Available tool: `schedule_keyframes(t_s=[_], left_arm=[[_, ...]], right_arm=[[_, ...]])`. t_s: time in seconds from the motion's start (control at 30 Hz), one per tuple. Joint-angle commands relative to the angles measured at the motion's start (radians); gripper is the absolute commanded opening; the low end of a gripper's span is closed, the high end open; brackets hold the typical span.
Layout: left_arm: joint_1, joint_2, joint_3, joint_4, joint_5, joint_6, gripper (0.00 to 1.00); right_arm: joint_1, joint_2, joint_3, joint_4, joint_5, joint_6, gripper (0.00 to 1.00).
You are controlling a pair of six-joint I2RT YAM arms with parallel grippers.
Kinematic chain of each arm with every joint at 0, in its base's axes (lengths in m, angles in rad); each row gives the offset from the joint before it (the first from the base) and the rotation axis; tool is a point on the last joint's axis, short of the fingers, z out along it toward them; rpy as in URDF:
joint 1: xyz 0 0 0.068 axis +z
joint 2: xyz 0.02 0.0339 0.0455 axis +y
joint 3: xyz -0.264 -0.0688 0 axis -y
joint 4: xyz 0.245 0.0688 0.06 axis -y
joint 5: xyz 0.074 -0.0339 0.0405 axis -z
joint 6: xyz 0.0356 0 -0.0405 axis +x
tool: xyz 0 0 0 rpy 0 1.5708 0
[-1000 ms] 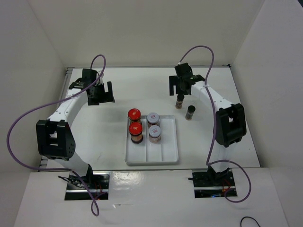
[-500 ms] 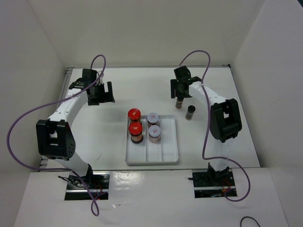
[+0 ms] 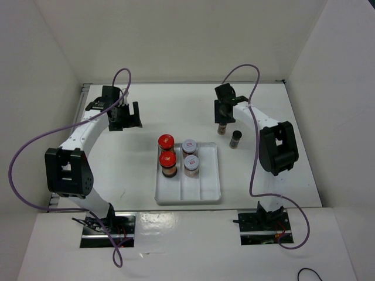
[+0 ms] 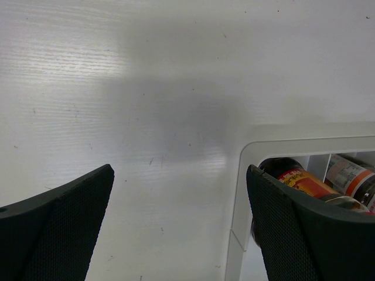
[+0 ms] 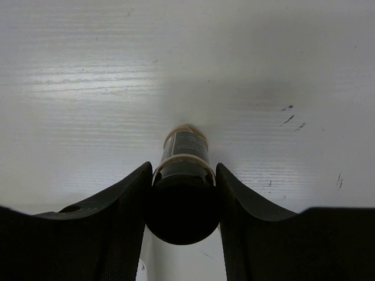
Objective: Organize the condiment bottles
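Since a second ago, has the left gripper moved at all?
No. The left gripper holds the same spot beyond the white tray's far left corner, open over bare table.

Two red-lidded jars (image 3: 168, 159) and white-lidded jars (image 3: 191, 162) stand upright at the tray's (image 3: 202, 188) far end; black-capped jars (image 3: 235, 139) upright to its right.

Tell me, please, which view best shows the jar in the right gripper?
Right wrist view: the black-capped jar fills the centre, clamped between the right gripper's fingers. Top external shows it small under the gripper; left wrist misses it.
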Motion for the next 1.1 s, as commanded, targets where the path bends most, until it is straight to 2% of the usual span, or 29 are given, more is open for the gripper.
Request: schedule_keyframes(t_s=[0.0,0.17,0.53,0.77,1.07], left_arm=[[0.006,0.009,-0.006,0.014,0.007,0.026,1.00],[0.006,0.009,-0.006,0.014,0.007,0.026,1.00],[0.006,-0.019,-0.024,0.014,0.016,0.026,1.00],[0.006,-0.049,-0.035,0.014,0.016,0.017,1.00],[0.006,-0.068,-0.054,0.014,0.016,0.017,1.00]], right_arm=[[0.005,0.020,-0.003,-0.005,0.043,0.014,0.30],[0.005,-0.039,0.026,-0.039,0.043,0.023,0.19],[0.158,-0.275,0.018,-0.125,0.044,0.069,0.19],[0.268,-0.349,-0.103,-0.145,0.054,0.147,0.19],[0.330,-0.392,-0.210,-0.145,0.063,0.204,0.19]])
